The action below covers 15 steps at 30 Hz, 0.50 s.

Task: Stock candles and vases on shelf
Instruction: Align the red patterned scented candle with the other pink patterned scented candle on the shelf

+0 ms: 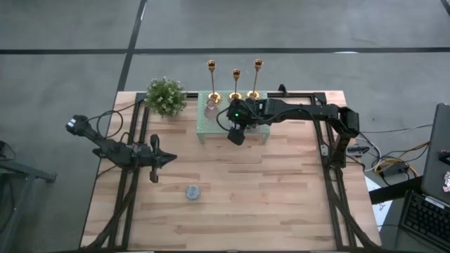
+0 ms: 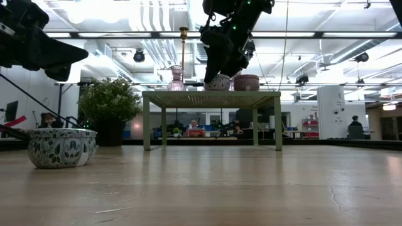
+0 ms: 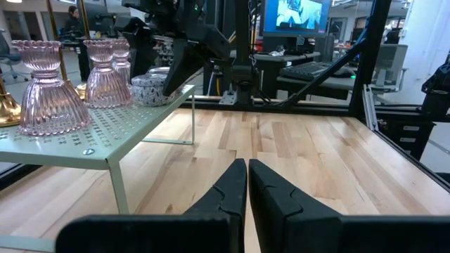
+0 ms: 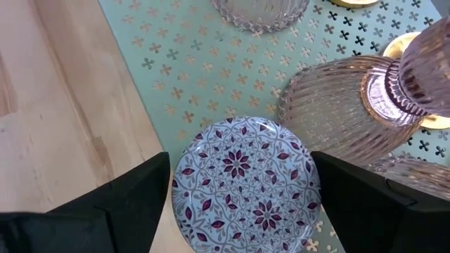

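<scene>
At the shelf's point(image 1: 205, 125) 6 o'clock edge, taking the high view's top as 12, the right pincer point(image 1: 237, 135) is hanging over a patterned candle point(image 4: 242, 186). Its jaws are standing spread, one on each side of the lid. The candle is sitting flat on the mesh, so I judge it placed rather than carried. Whether the fingers are brushing its wall I cannot tell. Pink ribbed vases point(image 4: 337, 105) are standing just beside that candle, toward the shelf's 12 o'clock side, and the low view is showing a second, plainer candle point(image 2: 246, 81) next to it on the mesh.

One loose candle point(image 1: 193, 192) is waiting on the bench point(image 1: 281, 197), well apart from the shelf, at about 7 o'clock from the right pincer. The left pincer point(image 3: 247, 186) is hovering over the bench's left half with its jaws pressed together and nothing between them. The loose candle is lying at roughly 4 o'clock from it. By my reading the left arm is the nearer one, though the right is the one working at the shelf.

The loose candle is round, so it is offering no long axis to line up with, and a pincer could straddle it from any side. What matters is the direction. Whichever arm goes for it will be travelling toward 6 o'clock, away from the shelf, and the right must first be lifting clear of the vases.
</scene>
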Each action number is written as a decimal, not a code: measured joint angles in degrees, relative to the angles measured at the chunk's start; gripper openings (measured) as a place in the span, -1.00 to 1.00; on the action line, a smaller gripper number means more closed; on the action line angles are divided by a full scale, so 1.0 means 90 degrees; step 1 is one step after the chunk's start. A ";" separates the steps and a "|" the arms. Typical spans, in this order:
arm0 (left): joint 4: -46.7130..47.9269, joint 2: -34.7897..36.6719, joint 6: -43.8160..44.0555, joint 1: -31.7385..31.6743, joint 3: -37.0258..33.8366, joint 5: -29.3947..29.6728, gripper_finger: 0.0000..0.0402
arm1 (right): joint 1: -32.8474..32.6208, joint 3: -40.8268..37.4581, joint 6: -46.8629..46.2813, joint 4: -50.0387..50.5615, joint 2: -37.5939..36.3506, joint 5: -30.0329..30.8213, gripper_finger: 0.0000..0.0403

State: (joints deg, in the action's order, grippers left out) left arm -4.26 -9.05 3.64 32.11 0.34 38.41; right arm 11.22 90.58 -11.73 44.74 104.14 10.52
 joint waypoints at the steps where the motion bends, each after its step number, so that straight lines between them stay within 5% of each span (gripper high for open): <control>1: -0.0001 -0.0001 0.0001 0.0001 0.0001 0.0000 -0.90 | 0.0000 0.0000 0.0009 -0.0002 0.0000 0.0000 0.64; 15: -0.0001 -0.0001 0.0000 -0.0001 0.0000 0.0000 -0.90 | 0.0005 0.0005 0.0075 -0.0011 -0.0075 0.0027 0.62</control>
State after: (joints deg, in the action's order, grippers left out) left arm -4.27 -9.05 3.64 32.10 0.34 38.41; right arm 11.27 90.63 -11.05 44.64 103.46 10.76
